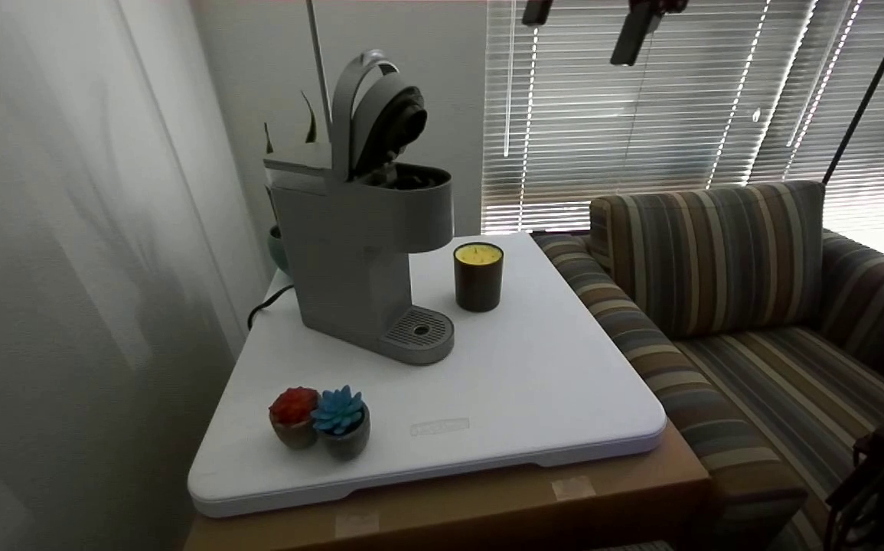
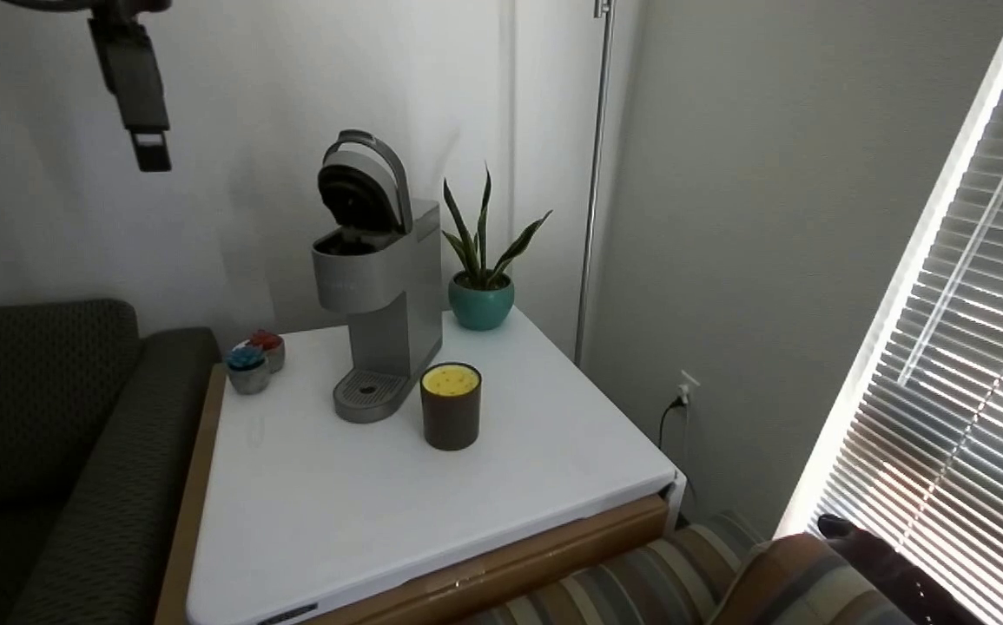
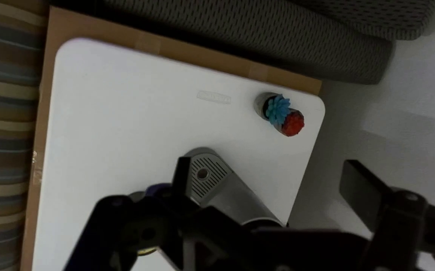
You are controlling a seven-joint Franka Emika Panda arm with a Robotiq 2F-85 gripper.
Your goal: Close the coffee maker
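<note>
Near the counter (image 1: 541, 383) edge by the wall (image 1: 105, 268), coffee maker (image 1: 350, 268) open.
Lid (image 1: 388, 119) up, closing all left to do; gripper (image 3: 270, 182) wide, empty.

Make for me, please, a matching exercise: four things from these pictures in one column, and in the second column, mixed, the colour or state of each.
Things
1. coffee maker
2. robot's fingers
3. dark jar
4. plant pot

Colour or state
A. spread apart
B. lid up
C. teal
D. yellow inside

Right pairs: 1-B, 2-A, 3-D, 4-C
</note>
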